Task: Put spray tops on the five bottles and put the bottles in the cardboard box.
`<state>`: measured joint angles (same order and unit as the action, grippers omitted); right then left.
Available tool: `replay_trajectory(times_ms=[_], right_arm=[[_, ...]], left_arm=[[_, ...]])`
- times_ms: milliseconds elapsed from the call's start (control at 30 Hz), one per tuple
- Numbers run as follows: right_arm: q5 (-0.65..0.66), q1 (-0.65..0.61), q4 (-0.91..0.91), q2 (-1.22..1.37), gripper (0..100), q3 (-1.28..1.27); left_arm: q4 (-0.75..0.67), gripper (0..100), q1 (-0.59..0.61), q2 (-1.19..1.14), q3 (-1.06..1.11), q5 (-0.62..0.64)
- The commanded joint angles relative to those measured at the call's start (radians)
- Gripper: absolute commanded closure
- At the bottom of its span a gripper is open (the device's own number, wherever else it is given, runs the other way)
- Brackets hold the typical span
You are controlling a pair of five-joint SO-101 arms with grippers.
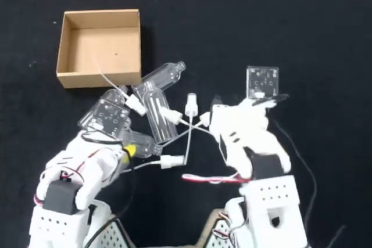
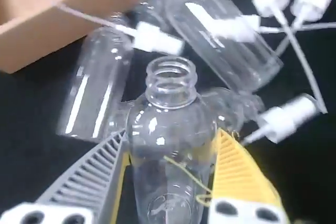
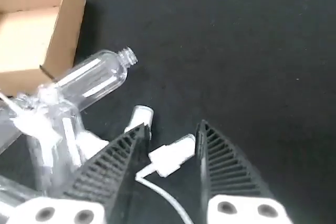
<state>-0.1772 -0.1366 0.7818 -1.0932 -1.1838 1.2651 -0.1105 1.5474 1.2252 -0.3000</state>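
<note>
My left gripper (image 2: 170,135) is shut on a clear open-necked bottle (image 2: 170,129), its grey and yellow fingers pressing on the bottle's two sides; from above, that bottle (image 1: 143,144) is mostly hidden by my left hand. Several more clear bottles (image 1: 158,111) lie crossed just below the cardboard box (image 1: 68,50). My right gripper (image 3: 172,127) stands open over a loose white spray top (image 3: 169,157) that lies between its black fingers, untouched. Other spray tops (image 1: 190,105) with long dip tubes are scattered between the two arms.
The cardboard box (image 3: 73,3) holds nothing, and a thin dip tube leans over its near wall. A small clear square plate (image 1: 263,81) is mounted on the right arm's wrist. Black cloth covers the table, bare on the far and right sides.
</note>
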Motion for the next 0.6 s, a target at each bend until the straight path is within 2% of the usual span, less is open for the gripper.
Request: replay_trajectory(times_ms=[0,233,567], right_arm=[[-0.012,0.02,0.008,0.142,84.3,0.101],[-0.095,0.015,0.006,0.469,84.3,0.246],[-0.097,-0.124,0.003,0.792,84.3,0.492]], left_arm=[[0.003,85,-0.067,0.009,-0.074,-0.002],[0.009,85,-0.067,0.009,-0.074,-0.002],[0.009,85,-0.073,0.009,-0.073,0.038]])
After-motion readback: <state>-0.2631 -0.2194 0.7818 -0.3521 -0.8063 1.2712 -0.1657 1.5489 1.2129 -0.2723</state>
